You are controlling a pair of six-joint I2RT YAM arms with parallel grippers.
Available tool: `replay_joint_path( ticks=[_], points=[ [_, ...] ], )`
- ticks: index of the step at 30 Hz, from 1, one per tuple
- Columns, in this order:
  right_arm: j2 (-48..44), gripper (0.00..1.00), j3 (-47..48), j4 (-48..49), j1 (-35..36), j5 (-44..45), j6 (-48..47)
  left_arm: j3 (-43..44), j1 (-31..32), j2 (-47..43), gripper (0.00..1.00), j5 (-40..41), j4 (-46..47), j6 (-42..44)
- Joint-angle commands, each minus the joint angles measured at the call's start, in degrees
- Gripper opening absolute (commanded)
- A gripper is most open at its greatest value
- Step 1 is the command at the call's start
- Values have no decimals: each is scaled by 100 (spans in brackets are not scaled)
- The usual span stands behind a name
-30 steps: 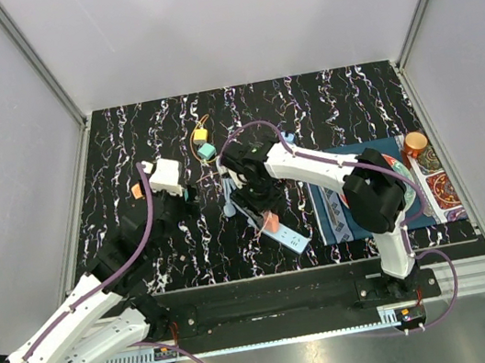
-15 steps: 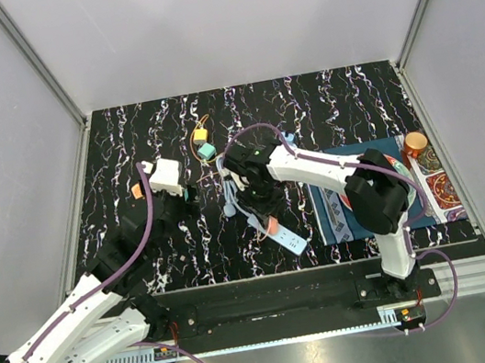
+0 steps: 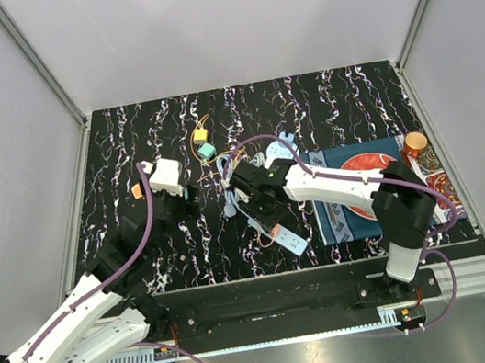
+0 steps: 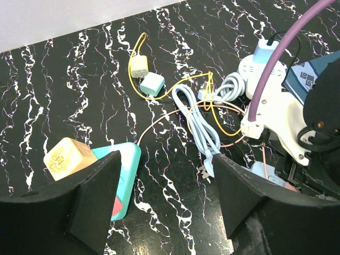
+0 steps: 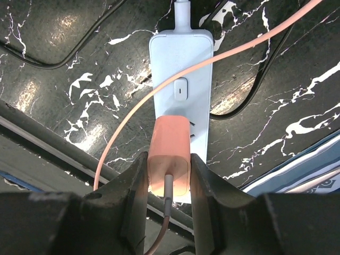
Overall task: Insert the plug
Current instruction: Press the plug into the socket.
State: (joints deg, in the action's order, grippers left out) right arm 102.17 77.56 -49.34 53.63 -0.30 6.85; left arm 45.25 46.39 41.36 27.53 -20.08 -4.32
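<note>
My right gripper (image 5: 168,162) is clamped on the salmon plug (image 5: 169,175), with one black finger (image 5: 133,186) pressed to each flank. The plug sits over the near socket of the pale-blue power strip (image 5: 180,58), its body against the strip's face. I can't tell how deep the prongs are. From overhead the strip lies at about 6 o'clock on the table (image 3: 123,136), close to the front edge and angled.

There is plenty of clutter around it. The plug's own salmon cord (image 5: 212,58) loops across the strip towards 1 o'clock, passing just above the small oval switch (image 5: 181,89). A black cable (image 5: 48,62) runs along the tabletop at the strip's 10 o'clock. At its 12 o'clock lies a loosely folded bundle of pale-blue cable (image 4: 197,118), tangled with thin yellow wire. Farther off, at 11, are a yellow charger cube (image 4: 139,67) and a mint charger cube (image 4: 153,84). A patterned blue mat (image 3: 355,189) lies at the strip's 3 o'clock, with a copper-coloured cup (image 3: 416,144) at its far corner.

My left gripper (image 4: 164,196) hangs open with nothing between its fingers, well off at the strip's 9 o'clock. A flat teal block (image 4: 121,175) and a tan cube (image 4: 66,158) lie just beside one finger.

The strip is smooth matte plastic with rounded corners. The plug is a rounded rectangular block. The tabletop is glossy black with white marble veining.
</note>
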Motion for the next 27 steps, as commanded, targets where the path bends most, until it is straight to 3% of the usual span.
replay_joint_path(
  ticks=[1, 27],
  points=[
    [-101, 0, -408, -111, 209, 687, 1, 1, -34, 12, 73, 200, 179, 80],
    [1130, 0, -610, 12, 412, 838, -61, 27, -34, 118, 73, 367, 100, 106]
  ],
)
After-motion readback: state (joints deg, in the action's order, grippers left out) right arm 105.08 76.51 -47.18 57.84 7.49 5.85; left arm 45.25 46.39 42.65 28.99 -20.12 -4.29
